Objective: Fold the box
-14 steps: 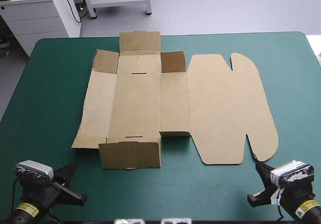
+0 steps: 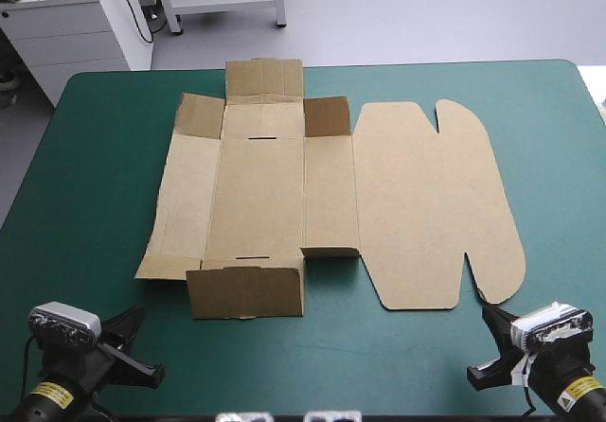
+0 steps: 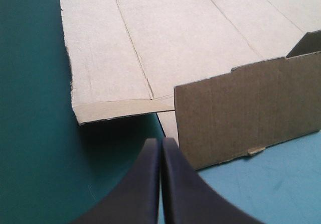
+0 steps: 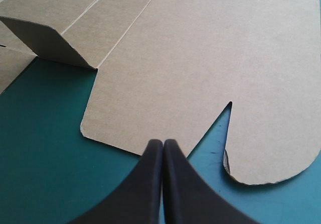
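cardboard lies spread over the middle of the desk (image 2: 95, 214): the box (image 2: 284, 195) is a cut brown sheet, mostly flat, with its long axis running left to right across the teal-green cover. the rounded lid panel (image 2: 426, 204) points toward the desk's right edge and the tray panels lie toward the left. the far flap (image 2: 265, 79) is raised close to the desk's far edge, with no cover visible beyond it. the near flap (image 2: 246, 292) stands upright at the sheet's near edge.

open cover is widest to the left of the sheet and narrower to the right of the lid panel. a bare band runs along the near side between the sheet and both arms.

a yellow label (image 2: 57, 395) sits on the left wrist and another yellow label (image 2: 576, 398) on the right, their writing too small to read.

the left arm's fingers (image 3: 163, 148) are pressed together in one pointed arch with nothing between them. they are apart from the sheet, with the near flap and the near corner of the left side panel (image 3: 100, 58) ahead of them. the right arm's fingers (image 4: 163, 151) are pressed together and empty too, their tip just short of the lid panel's near edge, beside the narrow v cut into it.
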Robot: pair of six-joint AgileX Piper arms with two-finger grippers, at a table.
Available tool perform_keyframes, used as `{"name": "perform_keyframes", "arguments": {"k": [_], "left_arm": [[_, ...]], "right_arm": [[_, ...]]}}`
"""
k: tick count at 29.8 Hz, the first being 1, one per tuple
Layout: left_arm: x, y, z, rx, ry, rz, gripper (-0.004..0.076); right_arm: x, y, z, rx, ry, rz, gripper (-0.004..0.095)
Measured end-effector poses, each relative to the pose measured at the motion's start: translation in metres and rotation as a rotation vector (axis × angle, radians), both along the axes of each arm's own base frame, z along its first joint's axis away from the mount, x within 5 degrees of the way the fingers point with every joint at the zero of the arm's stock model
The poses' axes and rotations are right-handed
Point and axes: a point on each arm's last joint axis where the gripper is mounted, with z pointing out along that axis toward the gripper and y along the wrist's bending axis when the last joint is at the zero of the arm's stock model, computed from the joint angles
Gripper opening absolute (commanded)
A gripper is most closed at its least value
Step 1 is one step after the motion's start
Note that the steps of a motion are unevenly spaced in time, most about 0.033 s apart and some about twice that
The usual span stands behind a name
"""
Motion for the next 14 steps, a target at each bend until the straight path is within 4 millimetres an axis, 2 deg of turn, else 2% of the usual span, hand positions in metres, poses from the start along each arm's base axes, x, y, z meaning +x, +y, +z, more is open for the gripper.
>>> {"name": "perform_keyframes", "arguments": {"k": [14], "left_arm": [[0.0005, -0.0004, 0.0013, -0.012, -0.012, 0.001, -0.0008]], "right_arm": [[0.0, 0.0, 0.0, 0.0, 0.0, 0.0, -0.002]]}}
